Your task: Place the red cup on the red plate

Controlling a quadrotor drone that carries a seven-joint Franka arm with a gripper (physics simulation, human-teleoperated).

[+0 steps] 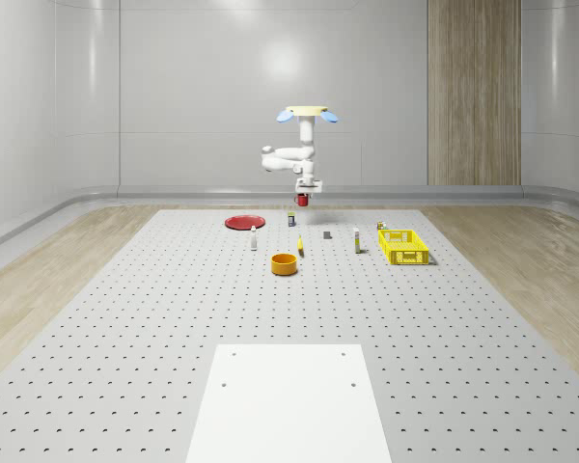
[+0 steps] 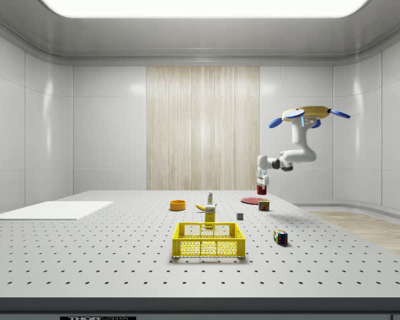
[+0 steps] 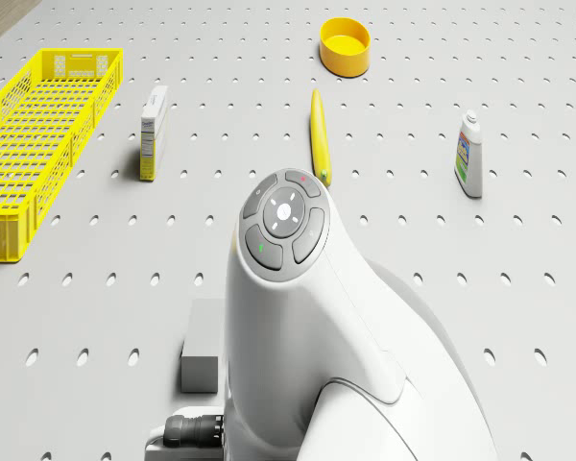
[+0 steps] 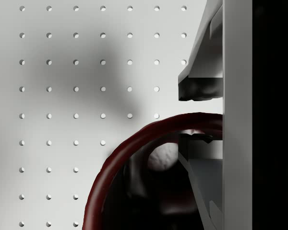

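- Currently the drone (image 1: 308, 114) is hovering above the perforated table (image 1: 174, 328), arm folded down beneath it.
- gripper (image 1: 303, 196) is carrying the red cup (image 1: 303, 201) in the air; in the wrist view the fingers (image 4: 201, 88) are clamping its rim (image 4: 134, 139), one inside, one outside.
- red plate (image 1: 244, 222) is lying flat on the table, off to the whole-scene view's left of the cup and lower.
- Key relation: cup is hanging upright, beside the plate, not over it, so I'm judging a sideways shift, then a descent.

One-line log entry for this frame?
drone: hovering above table | gripper: shut on red cup, airborne | flat red plate: bare, whole-scene view's left of cup
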